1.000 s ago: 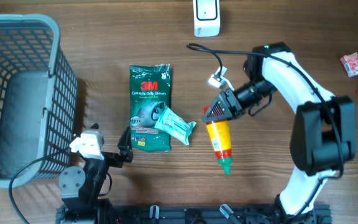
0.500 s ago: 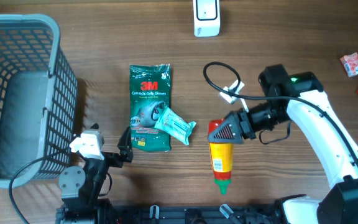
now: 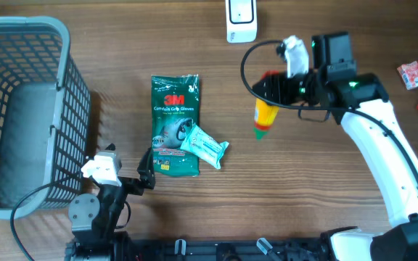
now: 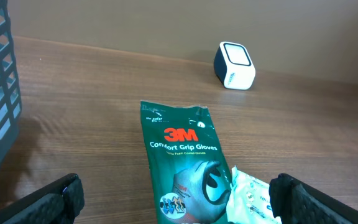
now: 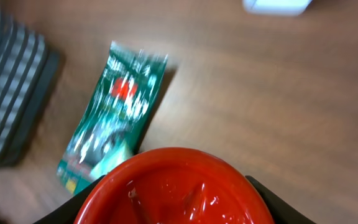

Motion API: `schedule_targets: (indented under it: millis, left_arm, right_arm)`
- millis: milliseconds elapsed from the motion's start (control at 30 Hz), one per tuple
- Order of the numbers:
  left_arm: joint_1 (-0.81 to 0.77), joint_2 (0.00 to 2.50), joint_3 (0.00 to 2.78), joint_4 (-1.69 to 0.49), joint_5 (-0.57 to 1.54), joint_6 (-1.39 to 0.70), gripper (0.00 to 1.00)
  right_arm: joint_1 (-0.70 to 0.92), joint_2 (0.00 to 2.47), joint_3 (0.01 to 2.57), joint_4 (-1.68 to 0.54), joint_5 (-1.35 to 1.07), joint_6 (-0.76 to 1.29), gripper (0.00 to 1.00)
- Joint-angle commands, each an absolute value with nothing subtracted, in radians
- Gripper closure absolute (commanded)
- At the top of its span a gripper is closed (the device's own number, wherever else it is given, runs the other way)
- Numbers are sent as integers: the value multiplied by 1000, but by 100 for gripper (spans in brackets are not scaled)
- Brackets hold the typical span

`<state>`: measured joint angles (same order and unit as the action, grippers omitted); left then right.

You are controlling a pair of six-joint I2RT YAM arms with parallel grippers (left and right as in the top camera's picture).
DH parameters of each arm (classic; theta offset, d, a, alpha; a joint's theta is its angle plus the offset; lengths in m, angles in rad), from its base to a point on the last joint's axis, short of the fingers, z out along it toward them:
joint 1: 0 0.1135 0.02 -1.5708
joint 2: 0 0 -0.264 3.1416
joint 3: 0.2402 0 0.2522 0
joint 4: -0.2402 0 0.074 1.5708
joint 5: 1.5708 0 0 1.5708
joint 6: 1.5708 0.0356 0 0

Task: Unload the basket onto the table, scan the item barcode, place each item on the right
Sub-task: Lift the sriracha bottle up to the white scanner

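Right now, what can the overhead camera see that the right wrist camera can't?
Only the overhead view shows the red packets far to the right, and the yellow body and green tip of the bottle. Only the right wrist view shows the bottle's red end up close, filling the bottom of its picture. Both show the bottle, the green gloves pack and the grey basket, though the wrist view is blurry.
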<state>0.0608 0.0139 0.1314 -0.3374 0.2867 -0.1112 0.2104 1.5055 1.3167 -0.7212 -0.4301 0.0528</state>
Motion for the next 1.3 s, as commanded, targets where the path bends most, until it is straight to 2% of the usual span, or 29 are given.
schedule_targets:
  millis: [0,67,167,267,433,567,733,900,1267]
  left_arm:
    - [56,7,128,-335,299,-117,0]
    - [56,7,128,-335,299,-117,0]
    - [56,7,128,-335,299,-117,0]
    - [56,7,128,-335,299,-117,0]
    - [56,7,128,-335,299,-117,0]
    - [56,7,128,-335,299,-117,0]
    - [56,7,128,-335,299,-117,0]
    - [56,7,128,-335,299,-117,0]
    - [56,7,128,-335,299,-117,0]
  right_arm:
    - [221,1500,1382,-664,-336,52,58]
    - [251,1503,1382,-611,-230,51,57]
    - [334,1524,1382,-527,60,-3,57]
    - [426,1577,1389,-424,342,-81,62]
    - [475,1758,1496,-271,545,-307,64]
    - [477,2007,1734,-178,683,-516,65]
    - [481,2245,1972,-62,708,-723,65]
    - [481,2383,2010,166,682,-870,65]
    - [492,2430,2016,199,646,-886,66]
